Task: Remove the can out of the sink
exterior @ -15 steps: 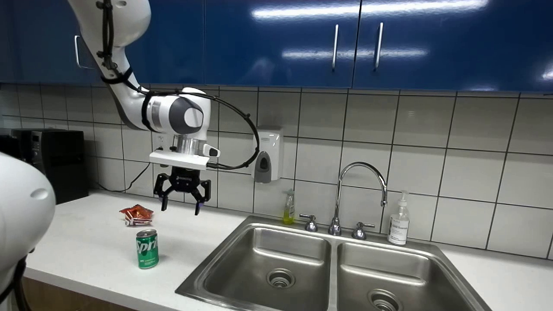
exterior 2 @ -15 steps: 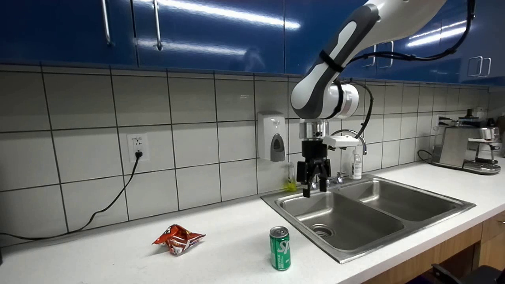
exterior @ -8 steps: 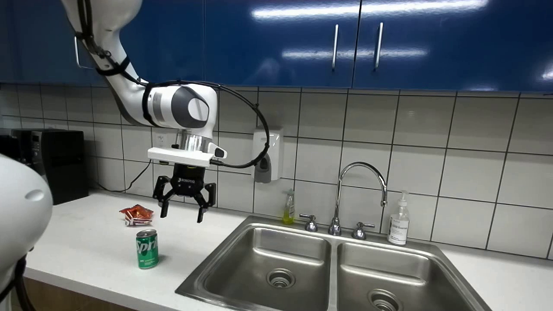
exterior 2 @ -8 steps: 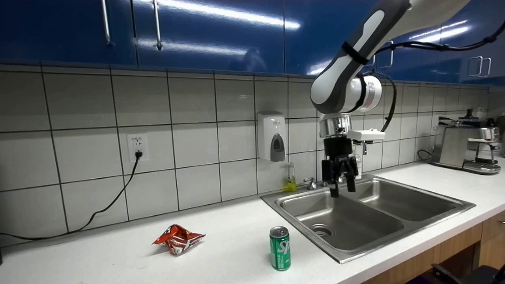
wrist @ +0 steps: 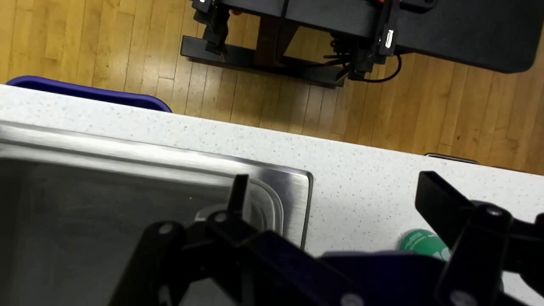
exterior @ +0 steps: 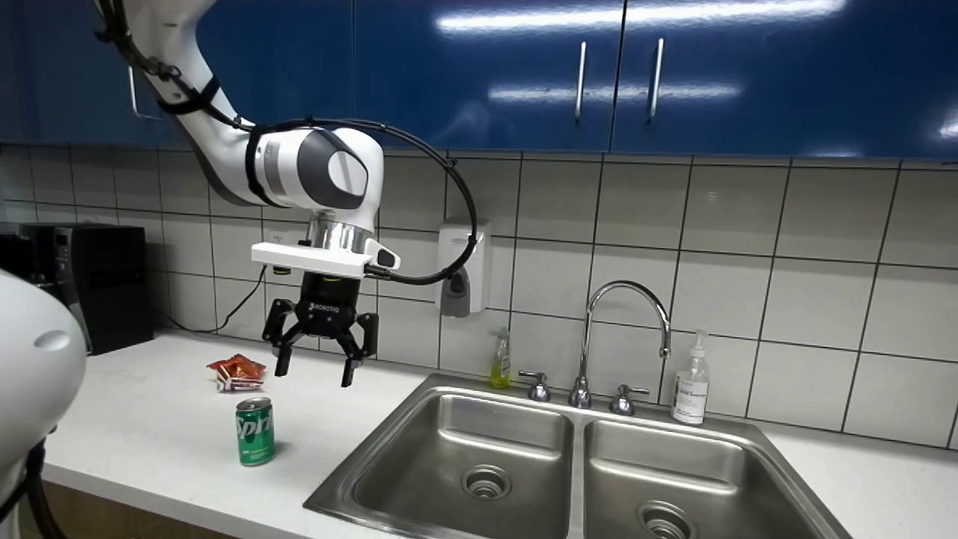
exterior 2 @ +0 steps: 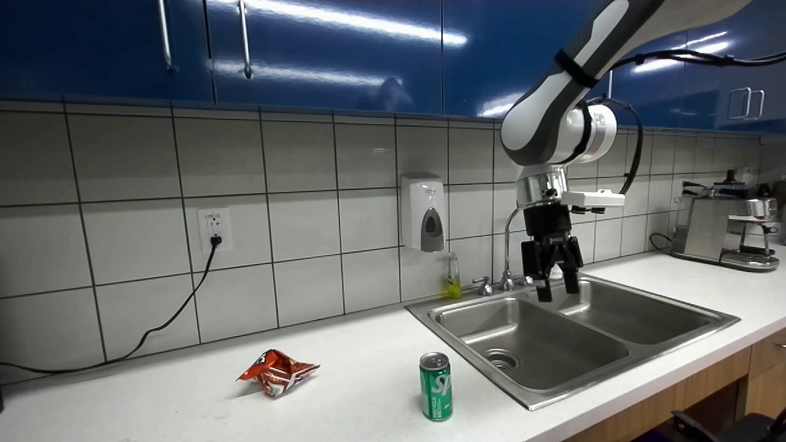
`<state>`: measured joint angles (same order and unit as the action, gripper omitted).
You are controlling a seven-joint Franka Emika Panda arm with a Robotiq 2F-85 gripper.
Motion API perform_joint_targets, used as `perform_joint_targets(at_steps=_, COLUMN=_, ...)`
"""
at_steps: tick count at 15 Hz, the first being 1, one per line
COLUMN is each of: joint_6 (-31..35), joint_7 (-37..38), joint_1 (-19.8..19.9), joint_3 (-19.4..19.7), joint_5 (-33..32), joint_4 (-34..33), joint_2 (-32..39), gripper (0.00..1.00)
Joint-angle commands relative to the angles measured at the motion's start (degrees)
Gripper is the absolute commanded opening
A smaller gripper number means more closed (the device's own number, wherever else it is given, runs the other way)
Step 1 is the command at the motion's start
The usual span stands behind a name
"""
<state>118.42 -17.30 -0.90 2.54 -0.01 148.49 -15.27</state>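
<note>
Can [exterior: 256, 436] stands upright beside the sink [exterior: 578, 479]; a red packet [exterior 2: 276, 372] lies farther from it. We hold our gripper [exterior: 314, 378], spread wide, higher than the sink.

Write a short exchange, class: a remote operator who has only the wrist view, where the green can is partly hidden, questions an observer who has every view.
Operator: My wrist view shows only part of the can, out beside the sink. Is it standing or lying down?
Observer: Standing upright, as both exterior views show.
Operator: Is there anything else on the can's side of the sink that I can't see?
Observer: Yes, a crumpled red packet lies on the counter there, apart from the can.
</note>
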Motion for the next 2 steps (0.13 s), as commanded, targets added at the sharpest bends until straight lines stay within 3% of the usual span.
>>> perform_joint_targets(at_steps=1, joint_6=-0.13, joint_7=0.05, joint_1=-0.08, joint_3=0.07, joint_5=-0.02, joint_4=-0.07, joint_2=0.01, gripper=1.00)
perform_joint_targets(at_steps=2, joint_6=-0.13, joint_7=0.06, joint_1=-0.08, joint_3=0.07, joint_5=-0.02, joint_4=-0.05, joint_2=0.00, gripper=1.00)
